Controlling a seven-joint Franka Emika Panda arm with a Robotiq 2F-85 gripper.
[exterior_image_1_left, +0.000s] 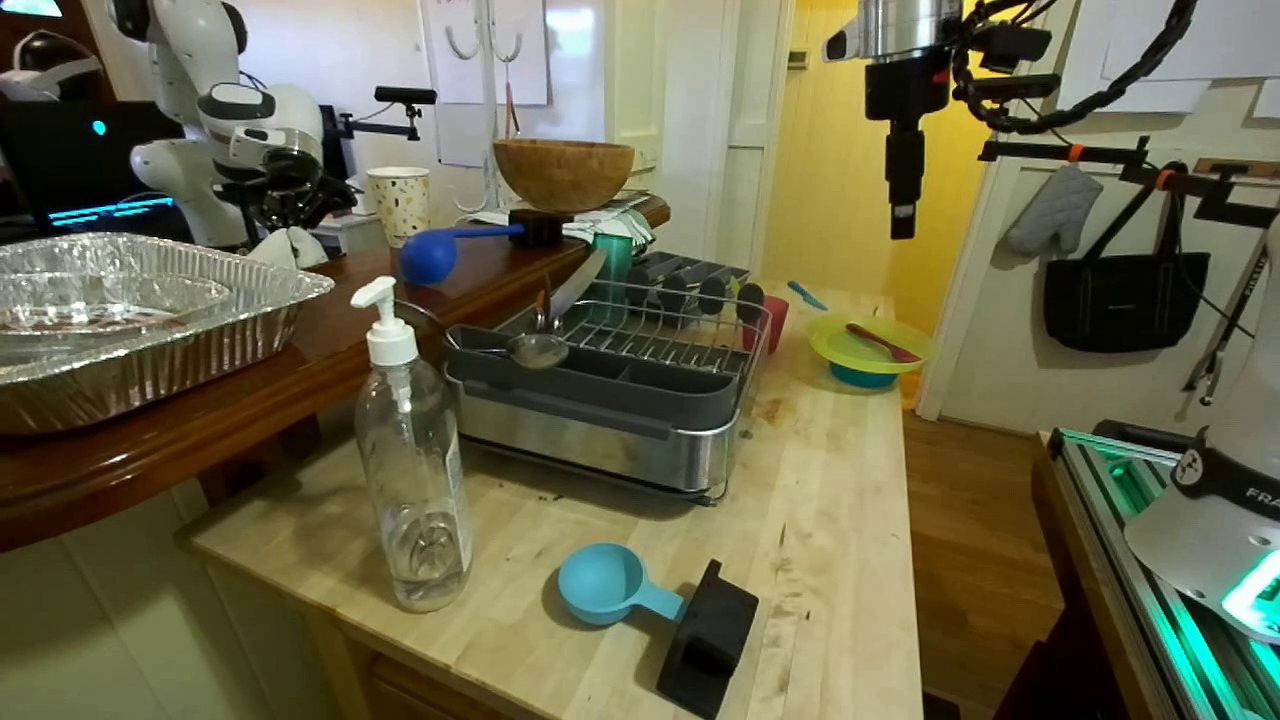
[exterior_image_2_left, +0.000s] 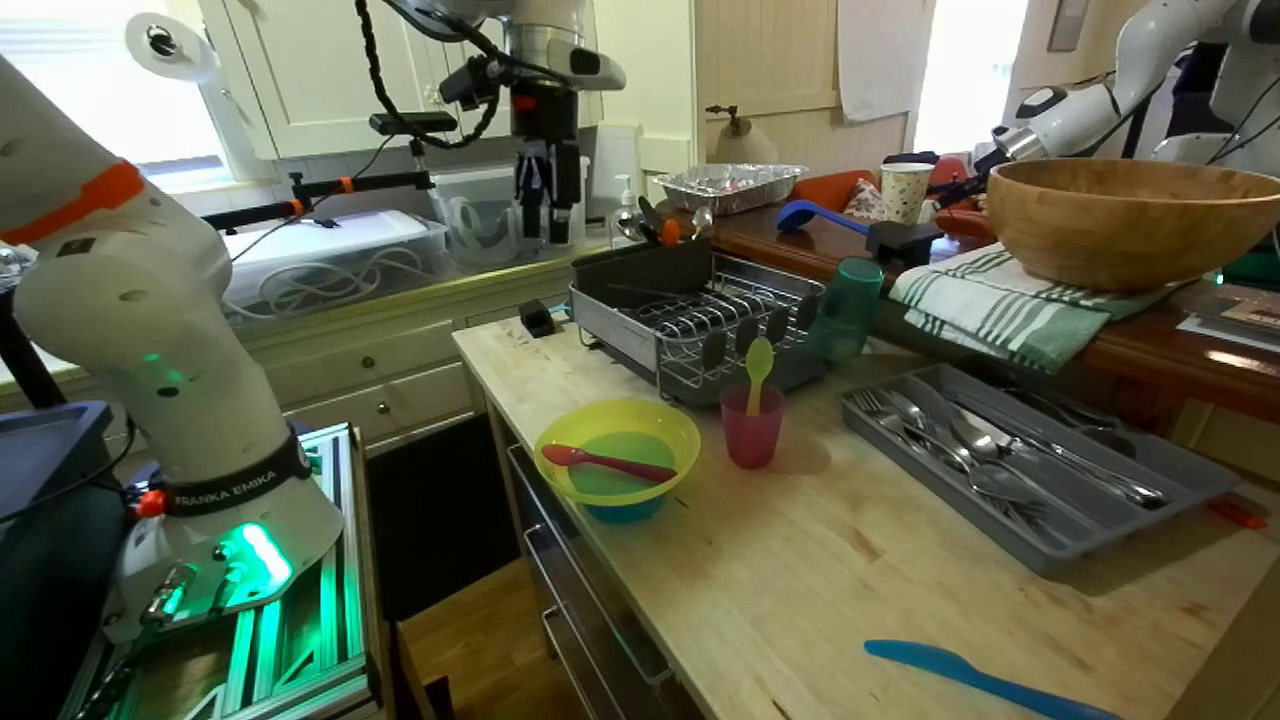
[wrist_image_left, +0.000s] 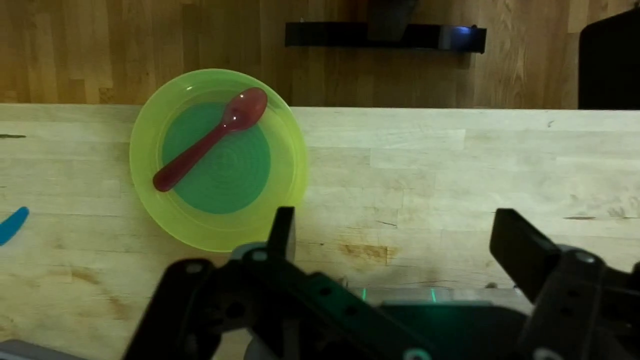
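1. My end effector (wrist_image_left: 397, 225) is spread wide, its two fingers (wrist_image_left: 281, 232) far apart, and I have hold of nothing.
2. In both exterior views I hang high over the counter (exterior_image_1_left: 840, 600), pointing straight down, well apart from everything on it.
3. Below me, to the left of my fingers in the wrist view, is a yellow dish (wrist_image_left: 289, 165). It sits on a teal bowl (exterior_image_2_left: 628, 510) close to the counter's edge, and in my wrist view its rim reaches past that edge.
4. A red spoon (wrist_image_left: 210, 140) lies slantwise in the yellow dish.
5. The dish rack (exterior_image_1_left: 600, 445) stands further in on the counter; a translucent green cup (exterior_image_2_left: 845, 310) tilts beside it, and I cannot tell what it leans on.
6. A pink cup (exterior_image_2_left: 752, 440) stands between the yellow dish and a grey cutlery tray (exterior_image_2_left: 1140, 525), with a lime-green spoon (exterior_image_2_left: 759, 365) upright in it.
7. A blue knife (exterior_image_2_left: 960, 668) lies flat, well apart from the dish.
8. Past the rack I see a clear pump bottle (exterior_image_1_left: 415, 500) and a turquoise measuring cup (exterior_image_1_left: 600, 585), whose handle meets a black block (exterior_image_1_left: 708, 640).
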